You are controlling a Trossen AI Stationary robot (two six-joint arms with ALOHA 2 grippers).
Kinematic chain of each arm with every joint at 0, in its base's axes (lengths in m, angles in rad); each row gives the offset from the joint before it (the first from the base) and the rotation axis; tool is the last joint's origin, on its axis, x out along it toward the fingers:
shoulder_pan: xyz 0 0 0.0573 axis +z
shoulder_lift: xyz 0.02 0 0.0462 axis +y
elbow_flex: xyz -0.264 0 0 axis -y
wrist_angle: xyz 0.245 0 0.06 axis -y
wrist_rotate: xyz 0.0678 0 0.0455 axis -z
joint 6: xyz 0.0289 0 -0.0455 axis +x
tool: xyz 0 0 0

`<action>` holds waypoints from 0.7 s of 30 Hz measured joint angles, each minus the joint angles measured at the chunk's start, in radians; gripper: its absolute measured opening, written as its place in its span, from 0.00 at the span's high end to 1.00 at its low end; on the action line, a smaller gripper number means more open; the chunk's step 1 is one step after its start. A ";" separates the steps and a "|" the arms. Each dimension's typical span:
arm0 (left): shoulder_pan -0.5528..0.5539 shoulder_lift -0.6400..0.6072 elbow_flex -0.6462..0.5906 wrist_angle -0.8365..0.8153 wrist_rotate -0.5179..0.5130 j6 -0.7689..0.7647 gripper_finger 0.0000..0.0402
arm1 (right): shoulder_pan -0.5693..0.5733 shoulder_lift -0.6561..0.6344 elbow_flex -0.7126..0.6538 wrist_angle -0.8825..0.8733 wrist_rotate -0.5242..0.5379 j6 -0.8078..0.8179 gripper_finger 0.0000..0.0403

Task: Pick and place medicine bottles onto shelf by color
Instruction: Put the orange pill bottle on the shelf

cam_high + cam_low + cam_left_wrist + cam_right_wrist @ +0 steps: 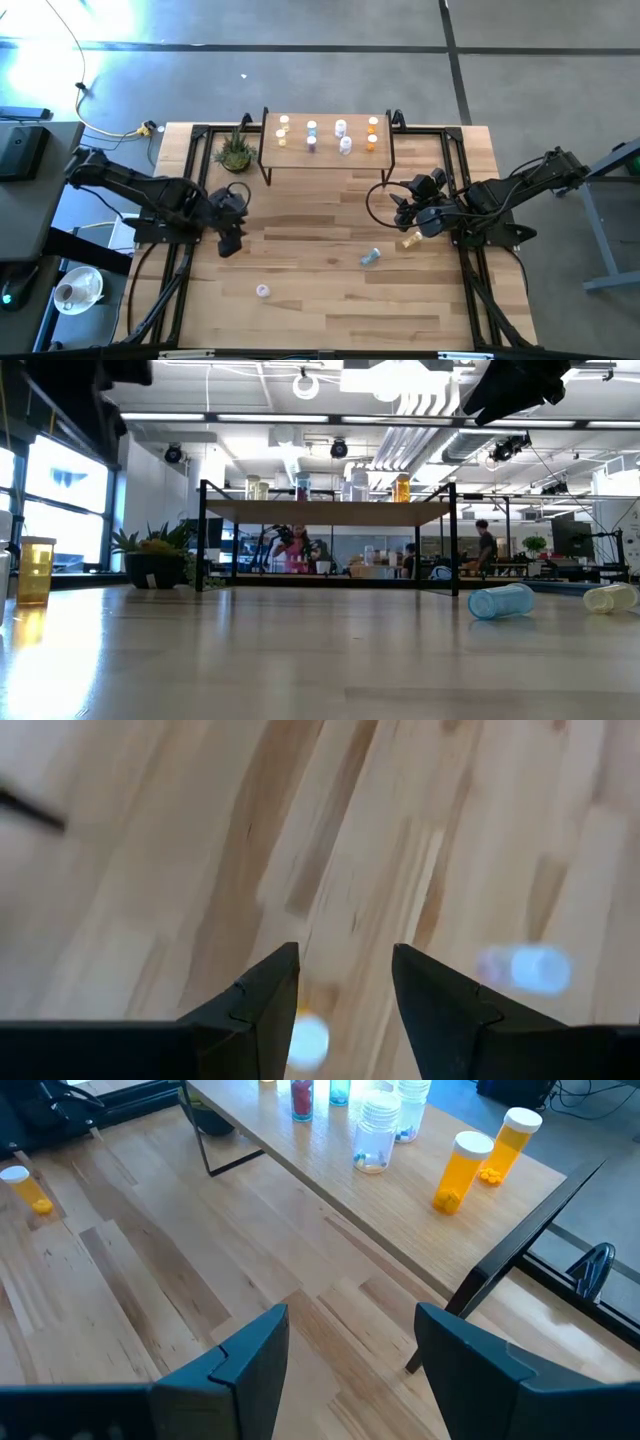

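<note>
**Shelf mostly stocked; three bottles left on the table**

The table (330, 300) carries the shelf (326, 160) at its far edge, with a plant (236, 152) just beside the shelf's left end. Eight bottles stand on the shelf in four pairs by colour: yellow at the left, then blue, then pale, then an orange pair (480, 1160) at the right end.

Both arms hang above the table, short of the shelf. The right gripper (408, 207) hovers near the shelf's right front leg, its fingers (240, 1365) partly open with nothing between them. The left gripper (232, 232) hovers over bare wood on the left side, fingers (262, 1010) apart and empty.

Three bottles lie unsorted. A pale yellowish one (410, 240) lies on its side just beside the right gripper, a blue one (370, 257) lies tipped near it toward the table's middle, and a third one (263, 291) sits near the front on the left.

The step in hand looks like the approach for another pick. The right gripper is best placed for the yellowish bottle; since it lies flat, the fingers would have to come down across its body, then carry it to its colour group. The left could take the front bottle.
</note>
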 joint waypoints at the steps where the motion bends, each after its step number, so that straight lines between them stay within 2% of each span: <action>1: -0.015 0.000 0.000 -0.032 0.000 -0.036 0.62 | 0.000 0.000 0.000 0.000 0.000 0.000 0.48; 9: -0.114 0.000 0.000 -0.202 0.006 -0.291 0.61 | 0.000 0.000 0.000 0.000 0.000 0.000 0.48; 17: -0.183 0.000 0.000 -0.301 0.016 -0.369 0.53 | 0.000 0.000 0.000 0.000 0.000 0.000 0.48; 21: -0.237 0.000 -0.029 -0.252 -0.021 -0.378 0.50 | 0.000 0.000 0.000 0.000 0.001 0.000 0.48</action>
